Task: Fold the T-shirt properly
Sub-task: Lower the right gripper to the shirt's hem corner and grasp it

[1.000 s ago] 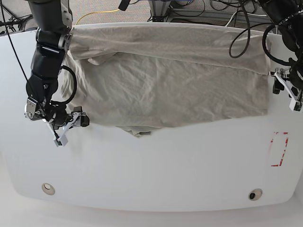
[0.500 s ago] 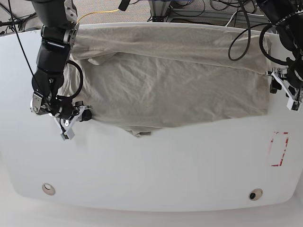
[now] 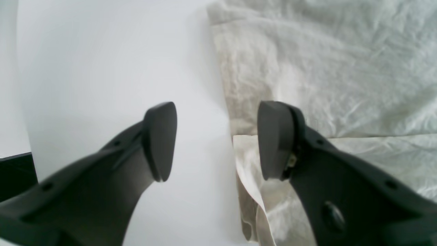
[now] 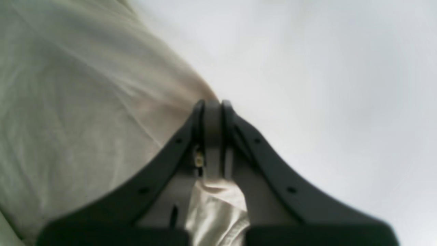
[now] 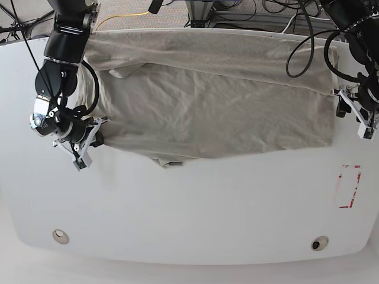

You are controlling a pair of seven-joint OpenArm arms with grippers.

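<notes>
Right tool [image 4: 212, 109] now pinched onto the T-shirt [image 5: 213, 100] edge, no longer spread; left tool [image 3: 218, 140] spread

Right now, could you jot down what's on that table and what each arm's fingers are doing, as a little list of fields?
Garment: T-shirt, beige, wrinkled, spread across the table
Right gripper: fingers shut on the T-shirt's edge
Left gripper: fingers apart, one over bare table, one over the cloth edge, holding nothing
Fold state: one long edge turned over, sleeve bunched near the right arm
Table marking: red outline near the left arm's side
</notes>
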